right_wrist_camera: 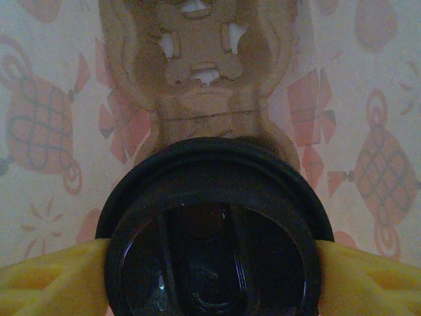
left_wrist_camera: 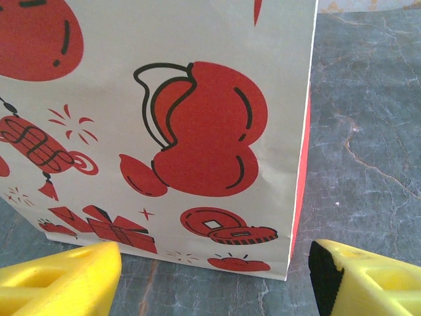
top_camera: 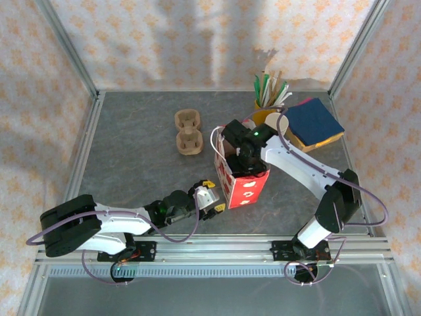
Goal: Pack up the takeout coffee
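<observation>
Takeout coffee hangs in right end effector, down inside bag.

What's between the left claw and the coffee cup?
The printed wall of the paper bag. The left wrist view shows it ahead of the left gripper; the coffee cup sits inside, held by the right gripper.
</observation>
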You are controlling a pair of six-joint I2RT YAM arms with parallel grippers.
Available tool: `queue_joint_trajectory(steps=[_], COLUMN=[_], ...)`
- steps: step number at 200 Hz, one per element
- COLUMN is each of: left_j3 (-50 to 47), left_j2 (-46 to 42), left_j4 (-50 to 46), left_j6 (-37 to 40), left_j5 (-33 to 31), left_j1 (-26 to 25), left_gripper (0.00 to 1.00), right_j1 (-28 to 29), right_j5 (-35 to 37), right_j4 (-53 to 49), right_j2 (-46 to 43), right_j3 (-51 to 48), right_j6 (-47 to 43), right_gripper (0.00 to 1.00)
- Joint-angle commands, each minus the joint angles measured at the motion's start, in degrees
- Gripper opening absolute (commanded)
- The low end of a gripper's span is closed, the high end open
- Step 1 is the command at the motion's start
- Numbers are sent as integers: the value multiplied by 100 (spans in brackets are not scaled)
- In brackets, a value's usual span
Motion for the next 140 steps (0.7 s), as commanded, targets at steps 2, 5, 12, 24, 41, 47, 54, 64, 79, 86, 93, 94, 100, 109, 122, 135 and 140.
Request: queue_joint_trajectory(steps=[2,5,12,24,41,47,54,64,79,86,93,94,100,109,122,135,140], left_j3=[49,53,53,70,93,89,88,80,80,80,71,71,63,56,45,29,21], left_j2=[-89,-89,-76,-72,-61,-63,-63,-63,-63,-63,-63,-63,-61,-63,-61,-78,-87], left_j4=[-63,-61,-61,-65,-78,-78,-75,-72,-78,-78,-69,-65,-57,-41,-40,-50,-51], left_j6=[-22,-19,-23,-12,-15,-16,-9,-13,-4,-7,-13,-10,-15,-24,-33,-41,-39], left_j5=[-117,-115,-111,-102,-101,-97,-103,-102,-111,-111,-111,-111,-111,-106,-105,-111,-119], left_j1=[-57,-55,-55,-55,-55,-55,-55,-56,-60,-56,-55,-59,-55,-55,-60,-59,-56], left_gripper=[79,79,79,79,79,79,79,79,79,79,79,79,79,79,79,79,79], right_j1=[-5,-5,-6,-5,-5,-5,-5,-5,-5,-10,-5,-5,-5,-5,-6,-5,-5], right_j5=[54,45,44,53,57,66,81,81,102,100,99,99,99,99,106,83,73], right_j4=[-137,-140,-147,-147,-153,-163,-172,-186,-191,-191,-186,-184,-182,-173,-158,-125,-114], right_j2=[-186,-186,-188,-198,-203,-203,-188,-187,-194,-186,-178,-178,-164,-141,-102,-55,-33], right_j3=[232,240,251,268,252,262,274,290,313,313,305,305,288,249,188,121,105], right_j6=[36,27,26,27,27,26,27,26,26,32,32,29,30,32,27,39,39], right_gripper=[75,75,75,75,75,75,75,75,75,75,75,75,75,75,74,74,74])
